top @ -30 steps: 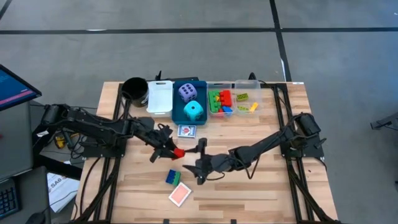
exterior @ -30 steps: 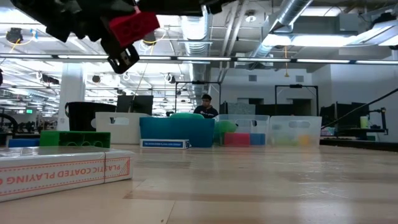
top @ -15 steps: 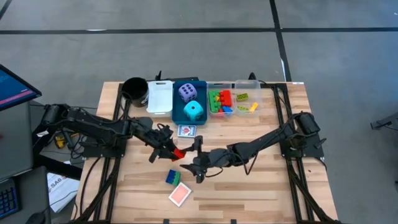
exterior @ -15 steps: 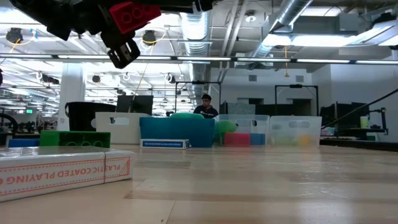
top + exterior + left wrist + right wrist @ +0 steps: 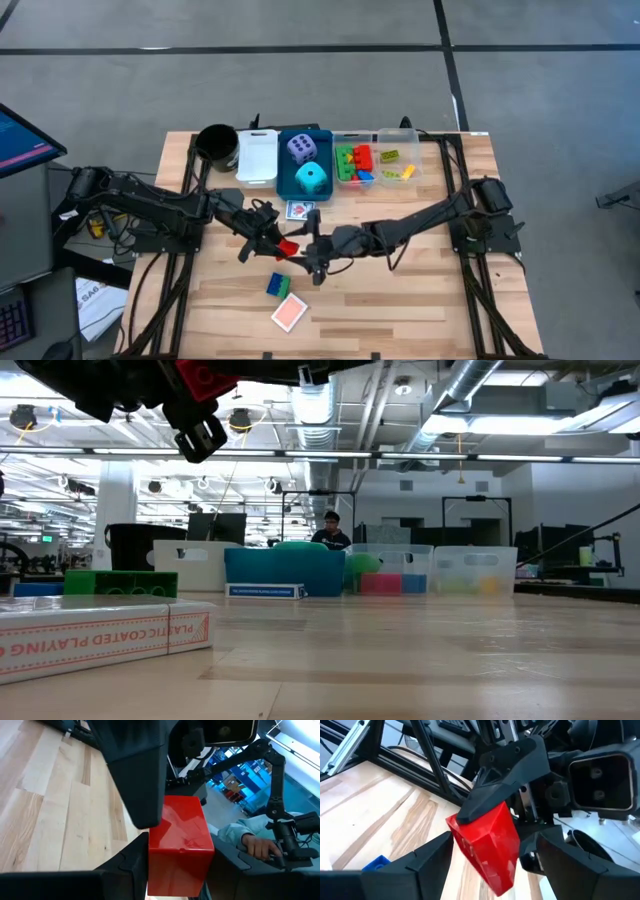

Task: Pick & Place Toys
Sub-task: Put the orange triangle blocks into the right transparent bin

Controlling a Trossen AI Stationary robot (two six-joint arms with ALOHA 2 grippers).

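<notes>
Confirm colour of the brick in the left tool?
Red brick, shown best in the left wrist view.

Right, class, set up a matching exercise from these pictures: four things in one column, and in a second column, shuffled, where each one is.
Things
1. red brick
2. purple die
3. black cup
4. red-backed card box

Places
A. lying on the table's near edge, beside the blue and green bricks
B. in the blue bin, next to the cyan die
C. held above the table by the left gripper, with the right gripper reaching in
D. at the table's far left corner, beside the white bin

Pairs: 1-C, 2-B, 3-D, 4-A
</notes>
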